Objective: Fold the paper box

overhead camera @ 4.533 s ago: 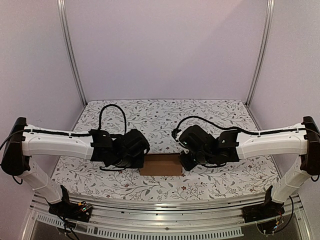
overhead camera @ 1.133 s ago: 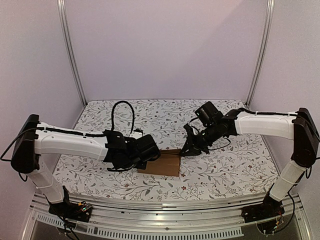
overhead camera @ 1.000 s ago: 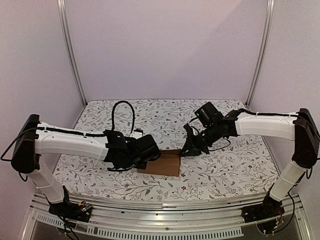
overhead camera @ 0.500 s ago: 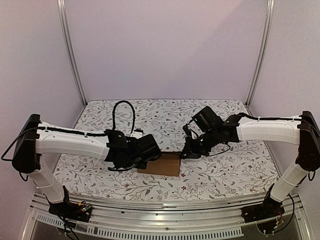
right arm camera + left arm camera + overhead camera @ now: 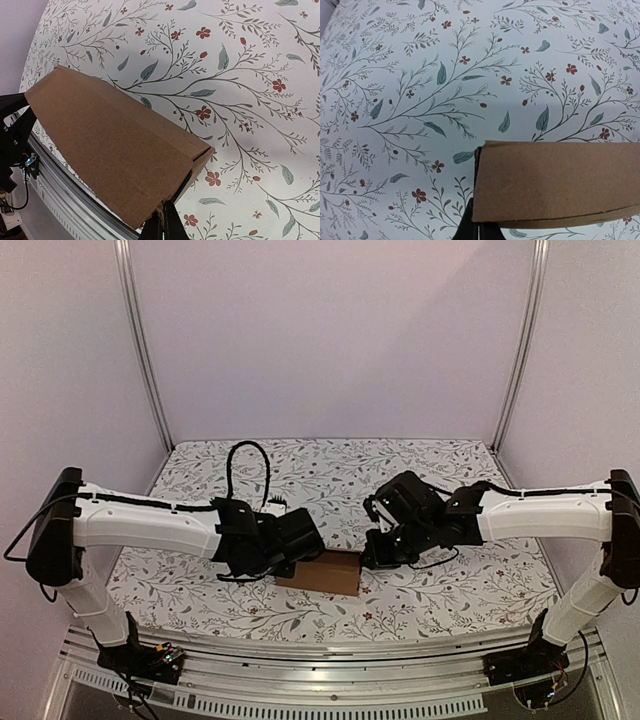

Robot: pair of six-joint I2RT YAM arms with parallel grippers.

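Observation:
The paper box is a small brown cardboard box lying near the table's front, between the two arms. My left gripper is at its left end. In the left wrist view the box fills the lower right, and the left gripper has its jaws pressed together in line with the box's left end wall, tips hidden under the corner. My right gripper is at the box's right end. In the right wrist view the right gripper is shut on a frayed corner of the box.
The table wears a white cloth with a leaf and flower print. A metal rail runs along the near edge, and it shows past the box in the right wrist view. Lilac walls and two upright posts close in the back and sides.
The right arm has turned at the box's right end. The box's right end is still in about the same place. The left arm has barely moved.

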